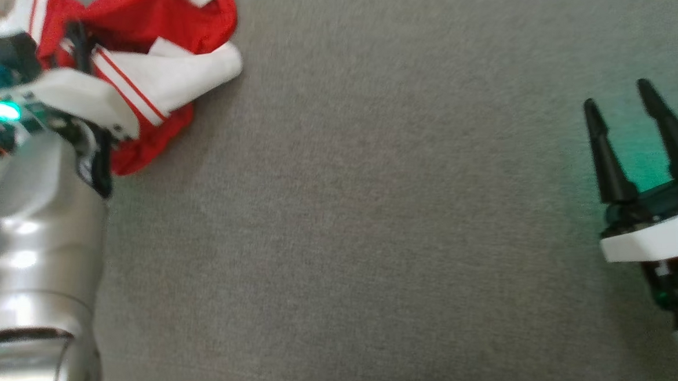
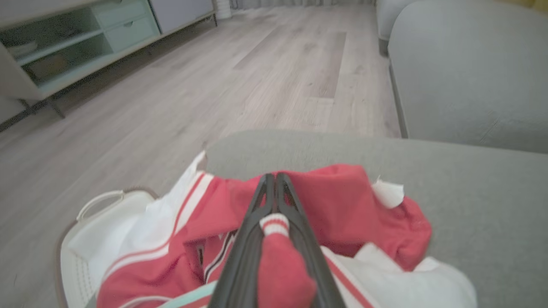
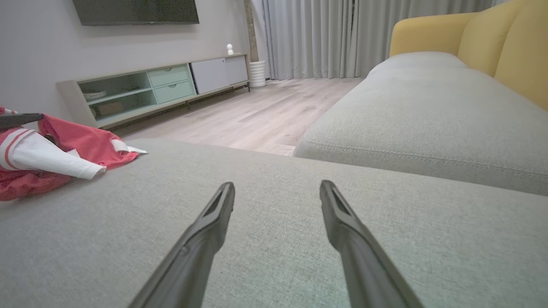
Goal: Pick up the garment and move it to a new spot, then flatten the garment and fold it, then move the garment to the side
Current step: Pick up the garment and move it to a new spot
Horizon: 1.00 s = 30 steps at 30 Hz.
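Left gripper had its fingertips pressed together, pinching a red fold of the garment with a white striped cuff wedged between the two fingers. The rest of the garment, red with white panels and thin stripes, lay bunched around and under that gripper, spilling to both sides of it. Right gripper had its fingers spread wide with nothing between them, just above bare grey cushion. In the head view the right gripper sat well apart from the garment, with a wide stretch of cushion between them. From the right wrist the garment was off to that gripper's left, resting on the cushion near its edge. Below and left of the left gripper, a white basket with a loop handle stood on the floor, part of the garment hanging over it. Beyond the left gripper ran a pale wood floor. Further ahead of the right gripper was a low cabinet against the wall, a second grey seat with a yellow back to its right, and grey curtains furthest off.
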Available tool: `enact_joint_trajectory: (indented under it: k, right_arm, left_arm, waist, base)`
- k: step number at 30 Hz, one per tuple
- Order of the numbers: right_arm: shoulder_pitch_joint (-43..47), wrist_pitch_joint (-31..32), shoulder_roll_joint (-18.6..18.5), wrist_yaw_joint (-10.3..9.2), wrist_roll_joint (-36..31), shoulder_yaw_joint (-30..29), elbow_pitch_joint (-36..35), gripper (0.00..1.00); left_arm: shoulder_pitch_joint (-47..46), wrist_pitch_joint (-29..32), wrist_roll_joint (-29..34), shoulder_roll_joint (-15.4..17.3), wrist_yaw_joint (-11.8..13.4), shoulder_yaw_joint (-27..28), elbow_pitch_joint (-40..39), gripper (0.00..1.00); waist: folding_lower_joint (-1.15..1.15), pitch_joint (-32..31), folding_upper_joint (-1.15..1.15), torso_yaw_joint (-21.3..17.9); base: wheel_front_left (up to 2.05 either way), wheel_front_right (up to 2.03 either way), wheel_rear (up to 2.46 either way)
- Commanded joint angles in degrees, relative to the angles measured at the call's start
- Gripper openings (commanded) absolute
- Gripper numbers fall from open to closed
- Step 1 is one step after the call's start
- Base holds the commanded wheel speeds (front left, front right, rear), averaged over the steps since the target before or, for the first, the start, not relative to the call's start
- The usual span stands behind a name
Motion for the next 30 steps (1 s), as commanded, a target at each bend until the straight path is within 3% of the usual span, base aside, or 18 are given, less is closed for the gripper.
enact_joint_trajectory:
  k: [1,9,15,23,30]
  right_arm:
    - [-0.1,-0.6,1.1,-0.05,0.5,1.3,-1.1,1.0]
    - [2.7,-0.6,8.2,-0.05,1.7,2.9,0.5,1.0]
    - [4.7,-0.6,12.1,-0.05,1.8,3.5,1.0,1.0]
    - [5.6,-0.6,14.8,-0.05,1.7,4.0,0.7,1.0]
    - [4.6,-0.6,16.1,-0.05,1.6,3.0,-0.3,1.0]
  left_arm:
    - [-4.0,-1.6,1.1,3.9,-0.5,-0.4,-2.0,0.0]
    - [-8.1,-1.5,3.4,5.1,-1.7,-7.2,-6.1,0.0]
    - [-7.9,2.0,-0.1,4.2,-1.8,-15.3,-14.5,0.0]
    - [-5.7,7.3,-7.6,5.0,-1.8,-22.1,-29.0,0.0]
    - [-1.1,13.0,-12.4,2.5,-1.8,-25.8,-39.9,0.0]
  waist:
    - [0.0,-5.5,0.0,-2.6]
    - [0.0,-17.2,0.0,-9.9]
    - [0.0,-22.6,0.0,-17.1]
    - [0.0,-23.3,0.0,-24.9]
    - [0.0,-18.9,0.0,-30.9]
  base:
    - [0.0,0.0,0.0]
    - [0.0,0.0,0.0]
    - [0.0,0.0,0.0]
    - [0.0,0.0,0.0]
    - [0.0,0.0,0.0]
